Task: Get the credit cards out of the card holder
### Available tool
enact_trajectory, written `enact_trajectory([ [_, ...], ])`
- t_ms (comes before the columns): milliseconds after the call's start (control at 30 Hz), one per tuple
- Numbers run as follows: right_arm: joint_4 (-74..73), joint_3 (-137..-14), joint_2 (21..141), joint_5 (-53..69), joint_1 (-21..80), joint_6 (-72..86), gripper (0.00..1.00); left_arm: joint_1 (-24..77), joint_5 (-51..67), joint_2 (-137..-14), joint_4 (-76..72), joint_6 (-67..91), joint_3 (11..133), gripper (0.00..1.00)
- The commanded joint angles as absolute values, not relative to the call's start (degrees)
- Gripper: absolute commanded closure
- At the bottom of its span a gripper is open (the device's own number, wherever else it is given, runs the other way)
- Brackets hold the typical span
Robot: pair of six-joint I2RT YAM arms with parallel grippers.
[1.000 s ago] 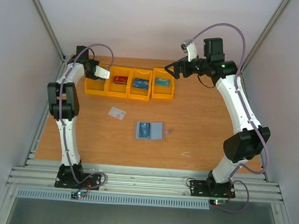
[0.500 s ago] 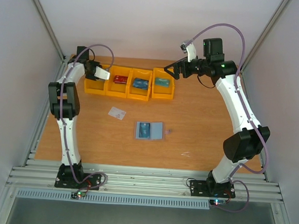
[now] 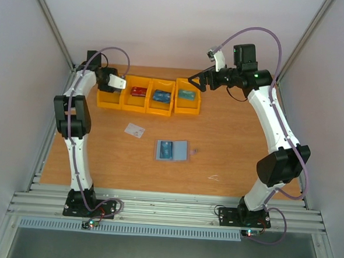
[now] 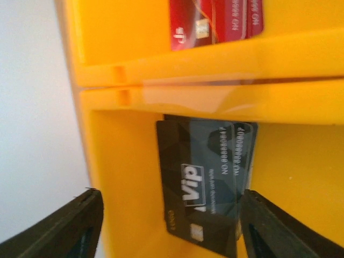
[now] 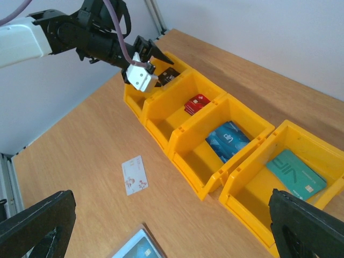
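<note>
The left fingers (image 4: pixel 70 228) stand apart over the far-left orange bin (image 4: pixel 123 177) and grip nothing. Black VIP cards (image 4: pixel 204 183) lie stacked on its floor. The second bin (image 4: pixel 118 32) holds red cards (image 4: pixel 215 21), the third bin (image 5: pixel 196 178) a blue card (image 5: pixel 228 140), and the fourth bin (image 5: pixel 243 208) a teal card (image 5: pixel 295 174). The right fingers (image 5: pixel 37 226) are spread wide and empty above the tabletop (image 5: pixel 80 145). A pale card (image 5: pixel 134 174) lies loose on the wood. Nearer the arm bases, the card holder (image 3: pixel 182 150) lies open flat, with a bluish credit card (image 3: pixel 165 150) in its left half.
</note>
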State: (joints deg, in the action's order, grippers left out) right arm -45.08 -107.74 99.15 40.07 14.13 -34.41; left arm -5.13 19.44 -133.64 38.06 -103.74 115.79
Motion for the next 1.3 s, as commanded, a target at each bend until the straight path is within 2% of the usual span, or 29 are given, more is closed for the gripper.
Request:
enact_trajectory([
  [0, -44.56, -108.05, 96.92, 38.72, 13.80, -31.68, 0.02, -4.65, 22.75, -125.22, 31.48, -96.34, 114.63, 0.25],
  [100, -43.63, -107.26, 96.51, 39.45, 13.80, -28.21, 0.01, -4.01, 24.61, -118.32, 26.41, -85.27, 111.25, 0.21],
  [233, -38.67, -101.42, 94.63, 39.57, 15.24, -22.03, 0.08, -3.31, 26.44, -108.76, 27.70, -63.58, 109.93, 0.21],
  [367, -43.32, -101.22, 94.38, 30.31, 21.11, -21.54, 0.09, -3.06, 28.50, -101.69, 32.68, -26.33, 109.65, 0.21],
  [533, -47.65, -97.71, 94.14, 19.96, 28.29, -17.90, 0.11, -1.28, 32.04, -90.90, 34.68, 4.38, 94.35, 0.22],
  [733, -50.72, -91.62, 94.75, 12.02, 35.61, -11.75, 0.11, 3.41, 33.36, -75.31, 35.81, 15.73, 73.59, 0.22],
  [833, -56.05, -93.14, 97.43, 2.01, 40.37, -9.69, 0.08, 4.26, 33.35, -67.87, 35.82, 17.56, 64.26, 0.22],
  [933, -60.73, -95.54, 101.40, -1.27, 43.37, -6.27, 0.02, 5.00, 32.16, -61.71, 29.66, 21.78, 52.89, 0.22],
  [1267, -61.70, -96.07, 113.37, -1.83, 48.41, 3.47, 0.02, 6.67, 24.36, -60.27, 6.04, 40.67, 33.23, 0.21],
])
